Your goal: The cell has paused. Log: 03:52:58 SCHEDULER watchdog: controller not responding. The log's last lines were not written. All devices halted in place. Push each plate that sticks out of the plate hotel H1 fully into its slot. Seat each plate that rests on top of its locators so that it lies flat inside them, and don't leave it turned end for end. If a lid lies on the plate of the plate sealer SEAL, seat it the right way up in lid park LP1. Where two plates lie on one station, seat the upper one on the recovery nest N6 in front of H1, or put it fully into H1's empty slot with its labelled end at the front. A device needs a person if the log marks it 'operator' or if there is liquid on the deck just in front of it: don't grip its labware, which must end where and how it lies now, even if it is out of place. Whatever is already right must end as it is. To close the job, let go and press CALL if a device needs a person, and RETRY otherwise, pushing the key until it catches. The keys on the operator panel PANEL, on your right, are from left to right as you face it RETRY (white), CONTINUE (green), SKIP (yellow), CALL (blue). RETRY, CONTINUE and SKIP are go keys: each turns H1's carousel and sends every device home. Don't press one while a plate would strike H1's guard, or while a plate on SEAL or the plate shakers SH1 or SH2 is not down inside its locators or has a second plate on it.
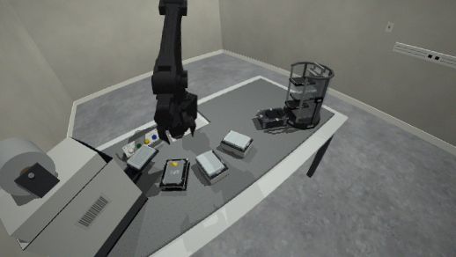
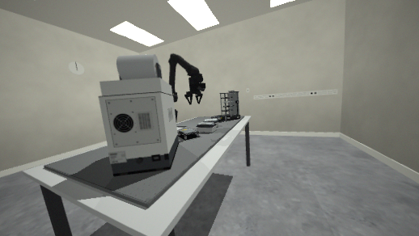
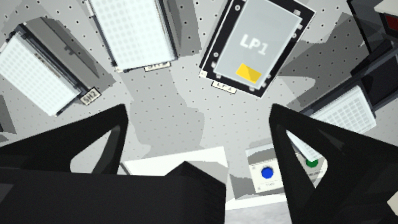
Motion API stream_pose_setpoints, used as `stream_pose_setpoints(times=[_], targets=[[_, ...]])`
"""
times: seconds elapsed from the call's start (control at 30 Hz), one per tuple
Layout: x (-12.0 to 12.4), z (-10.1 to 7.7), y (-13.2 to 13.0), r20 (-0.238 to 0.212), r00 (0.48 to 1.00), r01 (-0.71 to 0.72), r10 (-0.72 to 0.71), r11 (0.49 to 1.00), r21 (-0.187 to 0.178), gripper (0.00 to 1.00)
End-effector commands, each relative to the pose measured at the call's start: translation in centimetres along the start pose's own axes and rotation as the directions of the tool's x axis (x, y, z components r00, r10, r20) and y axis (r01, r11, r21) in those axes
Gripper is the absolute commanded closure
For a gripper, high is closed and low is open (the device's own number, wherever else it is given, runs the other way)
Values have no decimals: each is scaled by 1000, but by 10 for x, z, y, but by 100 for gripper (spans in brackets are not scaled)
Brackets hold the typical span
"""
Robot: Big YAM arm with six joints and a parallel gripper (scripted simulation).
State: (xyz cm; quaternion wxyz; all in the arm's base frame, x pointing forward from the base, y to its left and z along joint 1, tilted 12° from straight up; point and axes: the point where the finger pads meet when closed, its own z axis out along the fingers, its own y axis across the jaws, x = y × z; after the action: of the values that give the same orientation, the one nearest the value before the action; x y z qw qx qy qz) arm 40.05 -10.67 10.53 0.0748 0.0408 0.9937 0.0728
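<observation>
The gripper (image 1: 177, 133) hangs in the air with its fingers spread wide and nothing between them, above the table (image 1: 282, 169) near the button panel (image 1: 142, 142). In the wrist view the lid park (image 3: 257, 46), with its clear lid and yellow tab, lies ahead between the two fingers, well below them. The sealer's plate (image 3: 350, 111) lies off to one side, and the blue button (image 3: 268, 172) shows just inside the finger on that side, with a green one partly hidden behind that finger.

The arm (image 1: 169, 66) rises from its base, bends at the elbow and points the wrist straight down.

Two shaker plates (image 1: 237, 142) (image 1: 211, 165) lie side by side on the table. One lid park, one sealer (image 1: 66, 198) and one plate tower (image 1: 308, 94) stand there; a dark plate (image 1: 272, 118) sits in front of the tower
</observation>
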Motion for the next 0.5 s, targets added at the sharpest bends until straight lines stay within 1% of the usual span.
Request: stream_pose_setpoints(times=[0.0, 0.07, 0.13, 0.2, 0.3, 0.33, 0.47], targets=[[-6, -13, 9, 20, 993, 118, -118, 993, 9, 0], [0, -9, 16, 6, 983, 181, -181, 983, 5, 0], [0, -8, 22, 5, 975, 221, -221, 975, 4, 0], [-3, -11, 29, 12, 975, 222, -222, 975, 8, 0], [-1, -8, 39, 5, 975, 221, -221, 975, 5, 0], [-3, -10, 42, 10, 980, 200, -200, 980, 6, 0], [-6, -11, 55, 13, 980, 201, -201, 980, 7, 0]])
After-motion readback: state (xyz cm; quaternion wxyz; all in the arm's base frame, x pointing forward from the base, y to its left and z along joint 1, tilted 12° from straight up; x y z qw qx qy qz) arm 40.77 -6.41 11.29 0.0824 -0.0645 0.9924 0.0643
